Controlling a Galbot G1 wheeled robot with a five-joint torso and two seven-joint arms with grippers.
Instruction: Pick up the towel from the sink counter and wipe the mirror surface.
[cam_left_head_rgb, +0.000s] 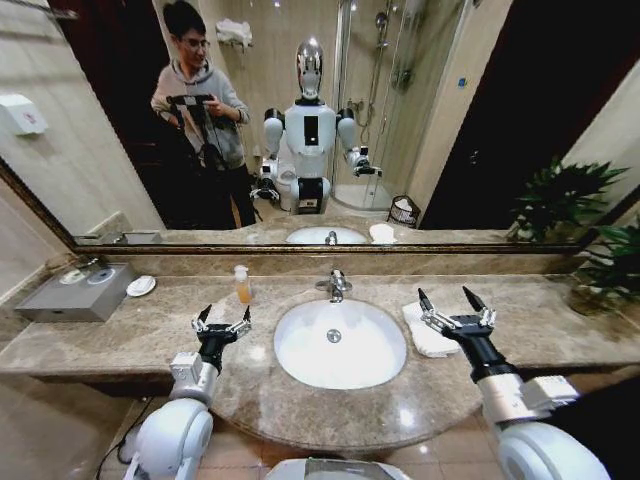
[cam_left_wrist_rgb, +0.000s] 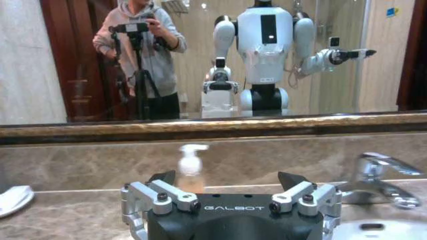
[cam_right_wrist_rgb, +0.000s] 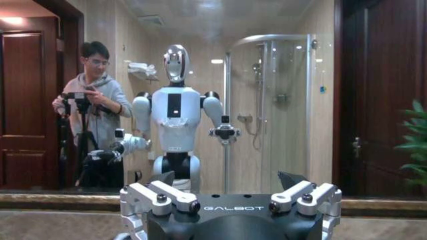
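Observation:
The white towel (cam_left_head_rgb: 425, 338) lies on the beige marble sink counter (cam_left_head_rgb: 545, 322), just right of the oval basin (cam_left_head_rgb: 340, 345). My right gripper (cam_left_head_rgb: 446, 298) hovers over the towel's right edge, open, with nothing between its fingers. Left of the basin, my left gripper (cam_left_head_rgb: 225, 318) stands open and empty above the counter. The wide mirror (cam_left_head_rgb: 300, 120) fills the wall behind the counter. In the left wrist view the left gripper (cam_left_wrist_rgb: 227, 180) faces the mirror (cam_left_wrist_rgb: 320, 60). The right gripper (cam_right_wrist_rgb: 227, 179) faces the mirror (cam_right_wrist_rgb: 280, 100) too, open.
A chrome faucet (cam_left_head_rgb: 336, 285) stands behind the basin, with a soap bottle (cam_left_head_rgb: 242, 285) to its left. Farther left are a small white dish (cam_left_head_rgb: 141, 286) and a grey tray (cam_left_head_rgb: 75, 292). A potted plant (cam_left_head_rgb: 603, 262) stands at the counter's far right. The counter's front edge bulges toward me.

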